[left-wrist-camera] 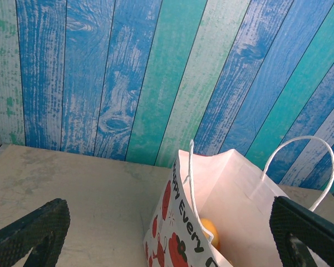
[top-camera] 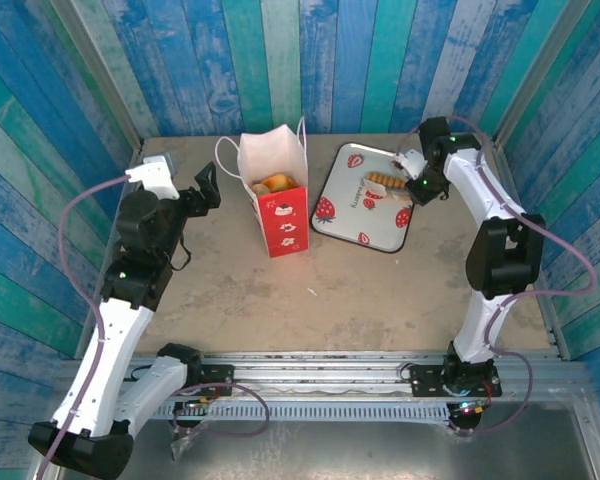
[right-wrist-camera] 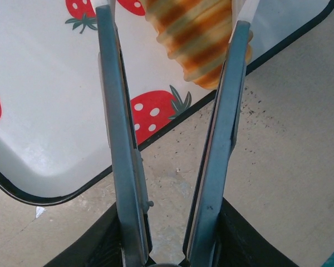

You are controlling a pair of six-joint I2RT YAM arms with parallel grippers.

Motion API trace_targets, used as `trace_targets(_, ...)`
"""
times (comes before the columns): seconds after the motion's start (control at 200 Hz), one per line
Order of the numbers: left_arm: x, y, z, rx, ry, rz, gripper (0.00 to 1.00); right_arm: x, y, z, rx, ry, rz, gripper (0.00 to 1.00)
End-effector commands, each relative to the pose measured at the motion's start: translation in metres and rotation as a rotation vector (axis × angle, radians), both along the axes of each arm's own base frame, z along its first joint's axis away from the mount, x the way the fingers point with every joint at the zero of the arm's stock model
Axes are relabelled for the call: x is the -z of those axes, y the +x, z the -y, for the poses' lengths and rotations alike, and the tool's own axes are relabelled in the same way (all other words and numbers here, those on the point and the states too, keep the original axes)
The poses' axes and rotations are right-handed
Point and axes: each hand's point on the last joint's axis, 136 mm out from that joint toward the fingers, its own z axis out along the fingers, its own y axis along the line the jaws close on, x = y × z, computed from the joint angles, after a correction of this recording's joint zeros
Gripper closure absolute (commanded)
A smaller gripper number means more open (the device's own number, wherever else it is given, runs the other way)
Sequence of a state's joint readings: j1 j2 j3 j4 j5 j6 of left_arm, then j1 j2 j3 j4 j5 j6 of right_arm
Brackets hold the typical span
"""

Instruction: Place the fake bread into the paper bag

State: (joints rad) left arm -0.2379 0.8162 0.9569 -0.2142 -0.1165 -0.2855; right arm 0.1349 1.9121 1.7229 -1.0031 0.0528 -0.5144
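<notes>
Bench (top-camera: 380, 290) of worn beige board in the top view. On it, upright near the back, a small white paper bag (top-camera: 275, 200) with a red printed lower part, glossy golden-orange toy pastries (top-camera: 273, 184) showing in its mouth. Just right of it, a white strawberry-print tray (top-camera: 385, 232) carrying one striped ridged loaf (top-camera: 385, 181). Left gripper (top-camera: 208, 190) poised left of the bag, apart from it; right gripper (top-camera: 402, 172) down at the loaf.

From the left wrist: left gripper (left-wrist-camera: 168, 217) spread wide and holding nothing, black fingers (left-wrist-camera: 33, 233) at either lower corner. Paper bag between them, thin white cord handles (left-wrist-camera: 300, 161) standing up, one orange pastry (left-wrist-camera: 209, 228) deep inside.

From the right wrist: right gripper (right-wrist-camera: 175, 33) narrowed around the ridged loaf – right finger (right-wrist-camera: 228, 111) against it, a slim gap at the left one – not yet clamped. Loaf lying by the tray's (right-wrist-camera: 55, 139) dark rim.
</notes>
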Motion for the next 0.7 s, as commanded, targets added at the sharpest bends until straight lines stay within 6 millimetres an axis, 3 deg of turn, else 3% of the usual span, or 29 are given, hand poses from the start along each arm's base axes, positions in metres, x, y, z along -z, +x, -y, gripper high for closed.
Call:
trace_targets(0.0,-0.011,-0.004,-0.004,-0.018,-0.001,0.018,0.04,-0.008,0.006,0.001,-0.018,-0.007,0.019,0.66)
trace_targets(0.341,-0.009,-0.003,-0.004,-0.018,0.001,0.016,0.04,-0.035,0.000,-0.007,-0.021,0.042,0.078,0.99)
trace_targets(0.691,-0.002,-0.005,-0.001,-0.004,-0.032,0.015,0.04,-0.092,-0.006,-0.021,0.077,0.202,0.237,1.00)
